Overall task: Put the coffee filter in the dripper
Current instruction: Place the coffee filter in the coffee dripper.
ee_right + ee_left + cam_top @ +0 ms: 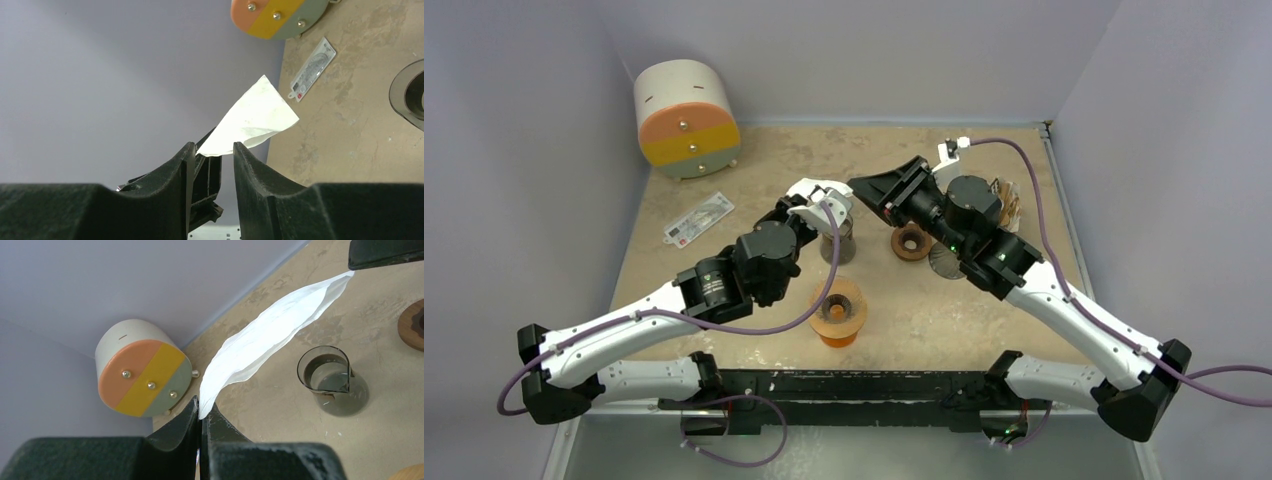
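The white paper coffee filter is folded flat and held in the air above the table. My left gripper is shut on its near corner. The filter shows in the top view and the right wrist view. My right gripper is open, its fingertips on either side of the filter's far edge; one black finger touches the filter's tip. In the top view it meets my left gripper. The orange dripper stands on the table near the front, below both grippers.
A glass beaker stands under the filter, also in the left wrist view. A brown wooden ring and a mesh disc lie to its right. A round container sits at the back left, with a card nearby.
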